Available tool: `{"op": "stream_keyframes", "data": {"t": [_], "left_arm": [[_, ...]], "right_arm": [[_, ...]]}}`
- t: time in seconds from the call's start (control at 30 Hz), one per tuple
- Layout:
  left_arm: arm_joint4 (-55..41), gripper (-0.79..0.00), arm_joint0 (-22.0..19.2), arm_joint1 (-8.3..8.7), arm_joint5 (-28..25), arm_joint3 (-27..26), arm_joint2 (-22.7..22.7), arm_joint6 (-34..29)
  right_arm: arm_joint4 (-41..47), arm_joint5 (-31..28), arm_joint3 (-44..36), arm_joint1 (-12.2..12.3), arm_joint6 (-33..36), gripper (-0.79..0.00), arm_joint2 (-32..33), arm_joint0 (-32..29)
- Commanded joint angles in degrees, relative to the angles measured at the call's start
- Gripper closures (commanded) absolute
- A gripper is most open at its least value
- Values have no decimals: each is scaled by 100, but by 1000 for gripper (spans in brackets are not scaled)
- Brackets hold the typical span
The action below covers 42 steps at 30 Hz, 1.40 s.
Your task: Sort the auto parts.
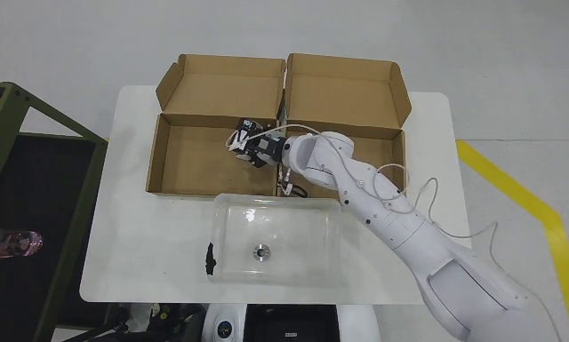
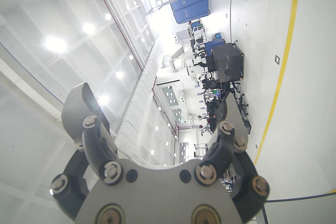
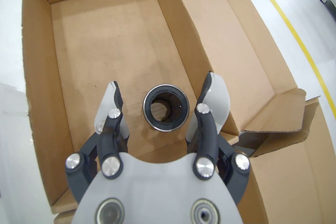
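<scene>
While the right gripper hangs over the carton nearer the left edge of the table, its jaws stand wide apart with nothing between them. The bushing lies straight below, centred in the gap and touching neither finger. It rests on the carton floor, near the wall shared with the second carton. It stands on end, bore upward, so its long axis looks roughly in line with the gripper's approach; a straight descent would likely bracket it. The left gripper, also spread and empty, points across the room, so the right arm is nearer. No writing is legible on bushing or cartons.
</scene>
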Motion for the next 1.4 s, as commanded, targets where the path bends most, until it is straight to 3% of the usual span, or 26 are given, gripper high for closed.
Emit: {"op": "stream_keyframes", "data": {"t": [0.0, 0.07, 0.2, 0.6, 1.07, 1.37], "left_arm": [[0, -785, 0, 0, 0, 0, 0, 0], [0, -785, 0, 0, 0, 0, 0, 0], [0, -785, 0, 0, 0, 0, 0, 0], [0, -785, 0, 0, 0, 0, 0, 0], [0, -785, 0, 0, 0, 0, 0, 0], [0, -785, 0, 0, 0, 0, 0, 0]], "right_arm": [[29, -127, -271, 57, 37, -585, 138, -124], [52, -280, -572, 126, 115, -616, 290, -271], [33, -513, -1271, 267, 323, -588, 593, -626], [-40, -1141, -3016, 611, 826, -622, 1188, -1902], [-390, -1704, -3776, 815, 879, -653, 1160, -2837], [-645, -2109, -3968, 953, 963, -631, 1225, -3209]]}}
